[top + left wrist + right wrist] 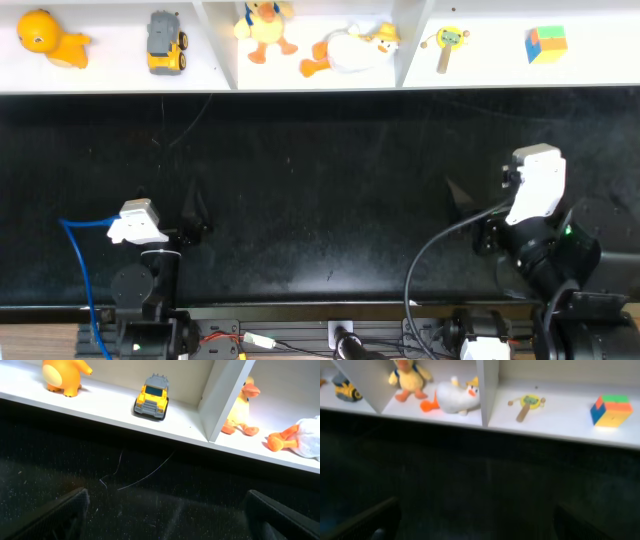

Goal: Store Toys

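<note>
left pincer [170,521] and right pincer [475,527] hang released above the worktop [320,200]. a yellow truck [151,396] stands on the shelf [112,80].

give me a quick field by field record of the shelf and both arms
left compartment: orange plastic figure, yellow toy truck with grey top
middle compartment: yellow plush duck sitting, white plush duck lying down
right compartment: wooden rattle with green disc, multicoloured cube
left gripper: jaws open, empty, over black tabletop
right gripper: jaws open, empty, over black tabletop

Toys [165,42] on shelf [300,85] behind table [320,200]
</note>
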### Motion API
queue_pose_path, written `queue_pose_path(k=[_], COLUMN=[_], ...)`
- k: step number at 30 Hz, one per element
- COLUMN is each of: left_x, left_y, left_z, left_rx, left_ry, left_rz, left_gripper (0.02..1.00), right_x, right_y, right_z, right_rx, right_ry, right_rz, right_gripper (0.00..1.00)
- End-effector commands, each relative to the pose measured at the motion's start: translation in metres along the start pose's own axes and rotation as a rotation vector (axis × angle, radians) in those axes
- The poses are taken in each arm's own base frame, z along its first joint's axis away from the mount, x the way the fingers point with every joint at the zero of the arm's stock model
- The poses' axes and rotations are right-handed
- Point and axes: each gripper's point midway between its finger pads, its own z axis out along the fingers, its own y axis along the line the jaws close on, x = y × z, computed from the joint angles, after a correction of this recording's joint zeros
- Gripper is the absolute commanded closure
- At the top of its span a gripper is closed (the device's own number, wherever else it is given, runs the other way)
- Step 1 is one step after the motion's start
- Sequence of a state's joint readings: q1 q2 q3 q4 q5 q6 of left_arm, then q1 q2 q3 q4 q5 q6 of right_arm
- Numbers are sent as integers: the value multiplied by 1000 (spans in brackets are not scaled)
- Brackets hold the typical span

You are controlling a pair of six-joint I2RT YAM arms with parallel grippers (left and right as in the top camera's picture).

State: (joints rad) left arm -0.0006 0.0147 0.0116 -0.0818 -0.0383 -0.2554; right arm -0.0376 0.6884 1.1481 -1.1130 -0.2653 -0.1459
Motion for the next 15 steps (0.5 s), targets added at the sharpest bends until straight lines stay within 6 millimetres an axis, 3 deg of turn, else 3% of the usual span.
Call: queue_pose_path(k=[1, 8, 15], left_x=[0, 0, 0], left_y=[-2, -2, -2], left_z=[0, 0, 0], left_rx=[10, 10, 10], left_ry=[-5, -5, -5], left_rz=[19, 19, 19], left_gripper=[20, 20, 20], right_x=[6, 20, 21], right_y=[3, 5, 5], right_z=[-2, -3, -3], right_rx=[-13, -16, -16], right_ry=[30, 87, 91], right_rz=[22, 39, 40], right_gripper=[7, 5, 1])
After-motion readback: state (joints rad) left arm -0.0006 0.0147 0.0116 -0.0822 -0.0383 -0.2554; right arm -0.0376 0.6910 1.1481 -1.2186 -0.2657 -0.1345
